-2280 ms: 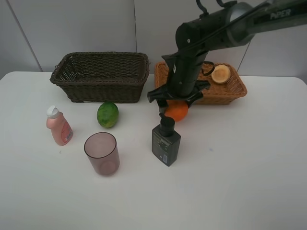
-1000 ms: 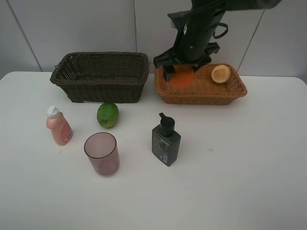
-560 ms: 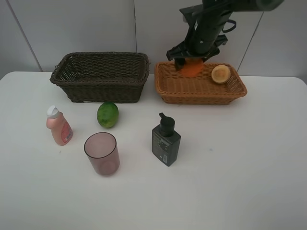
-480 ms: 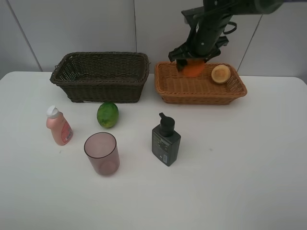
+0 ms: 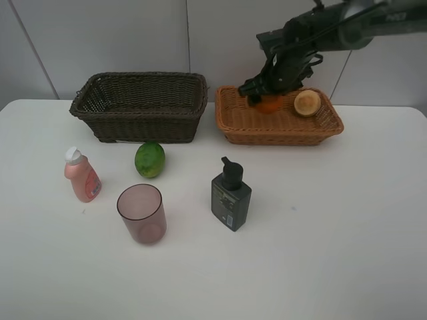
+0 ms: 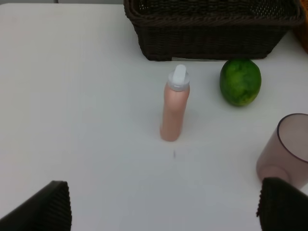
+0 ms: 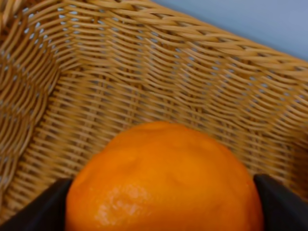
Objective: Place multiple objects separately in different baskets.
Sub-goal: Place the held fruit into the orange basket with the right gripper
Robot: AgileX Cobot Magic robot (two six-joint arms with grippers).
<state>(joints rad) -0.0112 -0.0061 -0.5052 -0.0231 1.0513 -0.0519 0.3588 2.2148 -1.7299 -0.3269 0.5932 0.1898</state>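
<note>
My right gripper (image 5: 268, 97) is shut on the orange (image 5: 270, 105) and holds it low inside the light tan basket (image 5: 287, 130), near the middle of its far side. The right wrist view shows the orange (image 7: 163, 178) filling the space between both fingers, with the wicker wall (image 7: 144, 82) behind it. A peach-like fruit (image 5: 307, 102) lies in the same basket. On the table are the dark basket (image 5: 140, 105), green fruit (image 5: 150, 159), pink bottle (image 5: 81, 175), mauve cup (image 5: 141, 213) and pump bottle (image 5: 231, 195). My left gripper (image 6: 163, 211) is open above the table, short of the pink bottle (image 6: 174, 103).
In the left wrist view the green fruit (image 6: 240, 82) lies in front of the dark basket (image 6: 211, 29), and the cup (image 6: 287, 149) stands at the frame's edge. White table (image 5: 333, 233) stretches to the right and front; a wall stands behind the baskets.
My right gripper lifted the orange off the table, carried it back over the tan basket and lowered it inside. Everything else stayed put.
</note>
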